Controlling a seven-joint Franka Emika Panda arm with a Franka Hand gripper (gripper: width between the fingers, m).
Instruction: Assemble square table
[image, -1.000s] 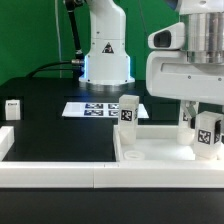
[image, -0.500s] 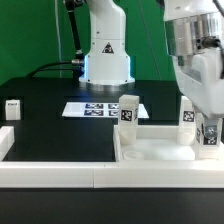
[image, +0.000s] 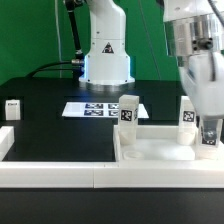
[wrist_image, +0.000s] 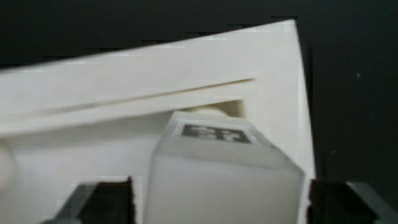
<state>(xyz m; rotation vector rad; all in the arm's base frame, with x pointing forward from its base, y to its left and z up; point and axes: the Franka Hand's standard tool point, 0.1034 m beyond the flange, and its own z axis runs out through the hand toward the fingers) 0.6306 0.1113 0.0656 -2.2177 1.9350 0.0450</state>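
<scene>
Gripper (image: 209, 132) straddles leg (wrist_image: 217, 150) upright at corner of square panel (image: 150, 152); clamped vs. slack: cannot tell; if leg is misaligned, thread may cross-bind or leg may topple on w/drawal.

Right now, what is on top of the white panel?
Two legs stand on the panel; a third leg is inside the gripper at a corner. Its foot is hidden.
</scene>
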